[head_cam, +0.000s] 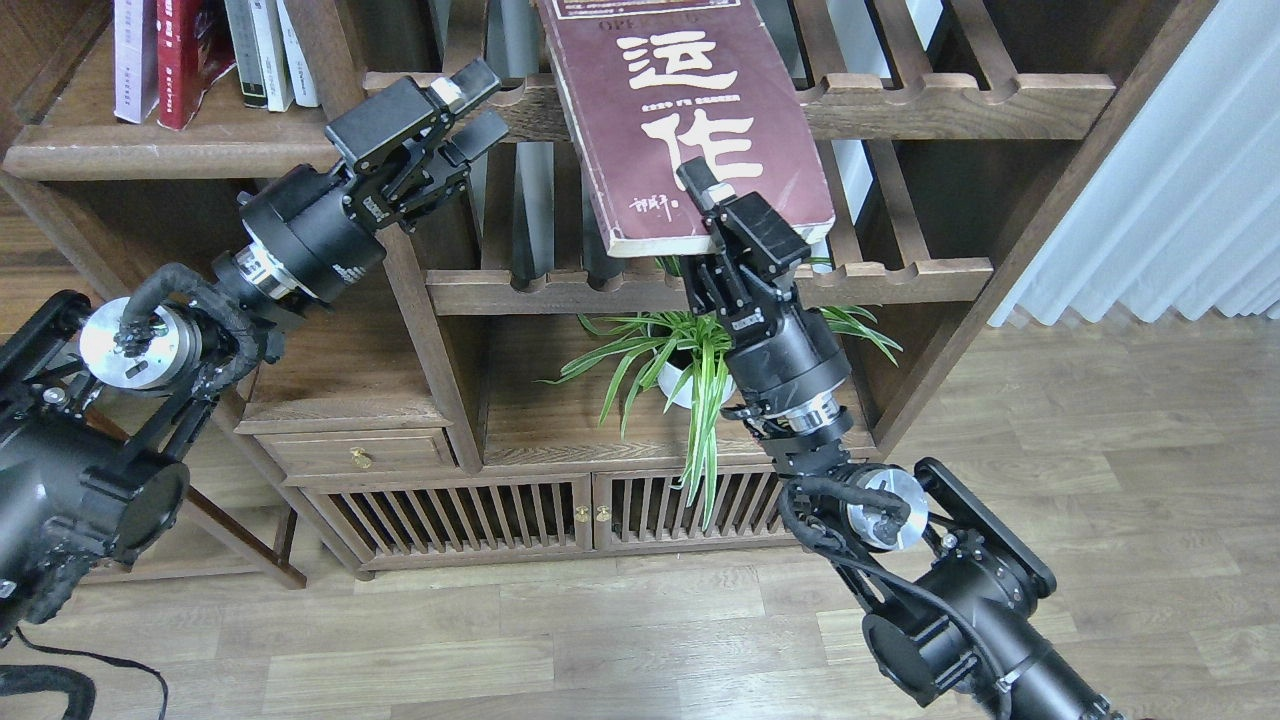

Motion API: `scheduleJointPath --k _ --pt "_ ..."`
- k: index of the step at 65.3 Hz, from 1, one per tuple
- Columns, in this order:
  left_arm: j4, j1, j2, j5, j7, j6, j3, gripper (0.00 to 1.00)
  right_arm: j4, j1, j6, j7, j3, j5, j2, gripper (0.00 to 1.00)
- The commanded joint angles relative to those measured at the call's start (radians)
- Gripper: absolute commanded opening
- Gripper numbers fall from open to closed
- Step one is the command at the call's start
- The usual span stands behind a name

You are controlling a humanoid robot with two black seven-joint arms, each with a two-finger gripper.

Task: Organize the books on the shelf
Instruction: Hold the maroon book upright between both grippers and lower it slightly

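Note:
My right gripper (706, 212) is shut on the lower edge of the thick maroon book (690, 110) with big white Chinese characters and holds it up, tilted, in front of the slatted racks. My left gripper (476, 98) is open and empty, just left of the book, in front of the upper rack's rail. The plank shelf (170, 150) is at the upper left. On it stand the pale lavender-white book (130, 55) and the red book (185, 55), upright side by side.
Thin white- and grey-spined books (270, 50) stand right of the red book. Two slatted racks (950, 100) cross the middle bay. A potted spider plant (690, 360) sits below my right wrist. A low cabinet (560, 500) and wood floor lie beneath.

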Motion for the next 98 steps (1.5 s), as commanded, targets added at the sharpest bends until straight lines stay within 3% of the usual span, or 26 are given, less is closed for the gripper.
scheduleJointPath --k 1,66,81,98 --pt "-0.005 0.001 -0.009 0.0 0.0 -0.001 0.002 0.71 0.006 0.005 0.0 0.0 -0.009 -0.001 0.0 0.02" --pt "-0.006 0.004 -0.038 -0.005 0.0 0.004 0.045 0.7 0.023 0.011 0.0 -0.002 -0.1 -0.067 0.0 0.03" --pt "-0.006 0.004 -0.038 -0.005 0.0 0.003 0.049 0.65 0.023 0.012 0.0 -0.002 -0.101 -0.078 0.0 0.03" --pt "-0.006 -0.008 -0.033 -0.003 0.0 -0.004 0.054 0.49 0.023 0.012 0.0 -0.002 -0.104 -0.09 0.0 0.03"
